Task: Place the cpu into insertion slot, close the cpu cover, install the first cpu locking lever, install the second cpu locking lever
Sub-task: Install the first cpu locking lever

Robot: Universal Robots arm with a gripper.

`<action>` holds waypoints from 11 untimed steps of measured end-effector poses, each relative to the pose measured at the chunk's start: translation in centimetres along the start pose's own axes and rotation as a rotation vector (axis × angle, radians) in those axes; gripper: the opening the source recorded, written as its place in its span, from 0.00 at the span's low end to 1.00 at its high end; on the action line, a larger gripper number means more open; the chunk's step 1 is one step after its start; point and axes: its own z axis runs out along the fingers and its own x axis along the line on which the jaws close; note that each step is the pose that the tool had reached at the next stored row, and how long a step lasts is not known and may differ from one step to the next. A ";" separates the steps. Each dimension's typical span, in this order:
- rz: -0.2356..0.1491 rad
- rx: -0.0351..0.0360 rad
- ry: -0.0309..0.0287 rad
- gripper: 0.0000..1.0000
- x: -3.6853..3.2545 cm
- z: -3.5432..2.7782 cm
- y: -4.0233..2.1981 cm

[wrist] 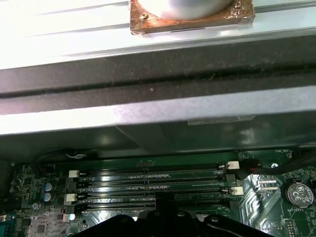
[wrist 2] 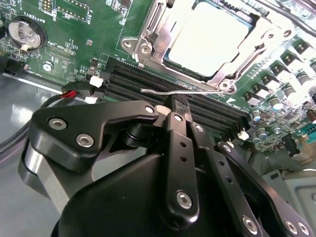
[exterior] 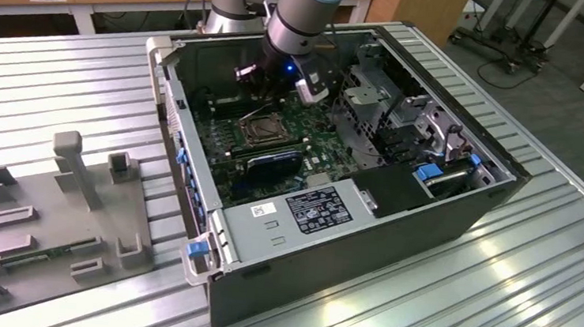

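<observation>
Ribbed metal counter (exterior: 67, 80) runs under everything, with a grey fixture tray (exterior: 54, 222) on the exterior view's left. The open computer case (exterior: 369, 249) lies on its side on it, and my arm (exterior: 305, 14) reaches down into it over the green motherboard (wrist 2: 74, 29).

As I judge it, the first steps are done. The insertion slot (wrist 2: 132, 45) already has the cpu (wrist 2: 207, 34) seated in it. The cpu cover (wrist 2: 157, 22) lies down over the chip, whose silver top shows through its window. The levers look unfinished. One thin locking lever (wrist 2: 173, 92) stands free, its end poking out over the black memory slots (wrist 2: 133, 81). A second lever (wrist 2: 249, 52) runs along another side of the frame; I cannot tell whether it is hooked down.

My pincer (wrist 2: 177, 103) sits just beside that free lever, its tip right under the rod. Whether it touches I cannot tell, but it is closed. I see nothing carried in it.
</observation>
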 end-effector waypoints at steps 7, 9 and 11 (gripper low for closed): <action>0.000 0.0001 0.0000 0.11 0.10 -0.85 0.26; 0.000 0.0002 0.0000 0.11 0.12 -0.94 0.29; 0.000 0.0000 0.0000 0.11 0.13 -1.07 0.33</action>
